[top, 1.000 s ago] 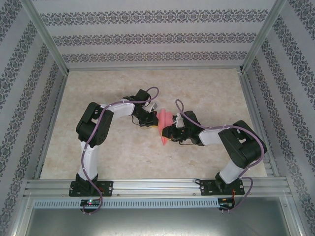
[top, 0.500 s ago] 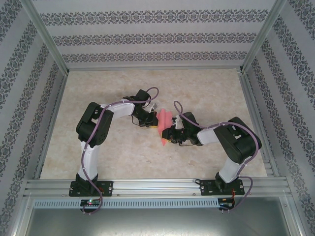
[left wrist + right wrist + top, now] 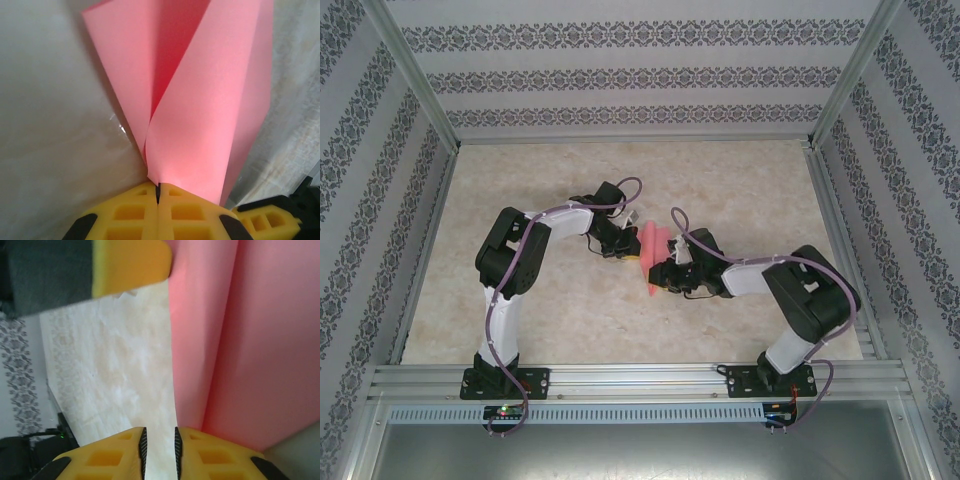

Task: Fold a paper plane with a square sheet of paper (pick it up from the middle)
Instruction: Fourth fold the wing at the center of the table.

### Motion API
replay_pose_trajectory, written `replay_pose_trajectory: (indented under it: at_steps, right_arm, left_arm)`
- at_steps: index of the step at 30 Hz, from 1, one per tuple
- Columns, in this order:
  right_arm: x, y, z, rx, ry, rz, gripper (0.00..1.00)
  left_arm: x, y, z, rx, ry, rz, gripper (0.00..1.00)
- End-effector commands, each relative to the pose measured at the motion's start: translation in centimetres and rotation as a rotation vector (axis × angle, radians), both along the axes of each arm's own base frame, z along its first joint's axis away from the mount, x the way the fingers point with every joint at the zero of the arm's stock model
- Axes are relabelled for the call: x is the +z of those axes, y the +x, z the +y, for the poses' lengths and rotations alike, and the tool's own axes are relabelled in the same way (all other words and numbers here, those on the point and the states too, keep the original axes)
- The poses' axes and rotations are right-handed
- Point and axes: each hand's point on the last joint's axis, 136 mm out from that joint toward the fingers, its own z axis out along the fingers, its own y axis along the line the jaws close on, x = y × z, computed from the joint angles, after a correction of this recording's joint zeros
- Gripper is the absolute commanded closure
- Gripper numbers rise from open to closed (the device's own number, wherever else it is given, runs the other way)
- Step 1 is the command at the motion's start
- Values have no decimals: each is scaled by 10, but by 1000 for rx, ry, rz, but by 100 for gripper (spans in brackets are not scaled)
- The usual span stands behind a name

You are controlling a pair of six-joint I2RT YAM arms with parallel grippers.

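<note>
The pink-red sheet of paper (image 3: 654, 252) is folded into long layered flaps, much like a paper plane, and stands up off the table between the two arms. My left gripper (image 3: 632, 250) is shut on its lower edge; in the left wrist view the yellow fingers meet at the fold (image 3: 158, 187) and the paper (image 3: 200, 110) fans upward from there. My right gripper (image 3: 658, 278) is at the paper's near end. Its jaws (image 3: 159, 432) stand slightly apart with only table between them, and the paper (image 3: 250, 340) runs beside the right finger.
The marbled table (image 3: 740, 190) is walled by patterned panels and aluminium rails (image 3: 620, 380). The left gripper's yellow finger (image 3: 130, 265) shows close at the top of the right wrist view. The right gripper's finger (image 3: 265, 220) is just to the lower right in the left wrist view.
The right arm has shifted its elbow slightly and its gripper has edged a little along the paper's near end. The left arm and the paper have stayed put.
</note>
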Motion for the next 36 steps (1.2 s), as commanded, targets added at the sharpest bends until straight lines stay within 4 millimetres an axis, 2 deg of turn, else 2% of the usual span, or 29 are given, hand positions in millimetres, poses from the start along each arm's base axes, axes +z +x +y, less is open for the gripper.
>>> replay_pose_trajectory:
  at_steps: [1,6,17,36]
  right_arm:
    - [0,-2,-15,19,-161,-88,74]
    - [1,-3,-22,40,-276,-153,74]
    - [-5,4,-5,88,-353,-212,70]
    - [-34,3,-13,159,-623,-230,67]
  left_arm:
    - [0,5,2,-5,1,2,100]
    - [5,7,-1,0,-21,4,100]
    - [16,8,-9,10,-57,1,100]
    - [23,10,-13,1,-65,-14,100]
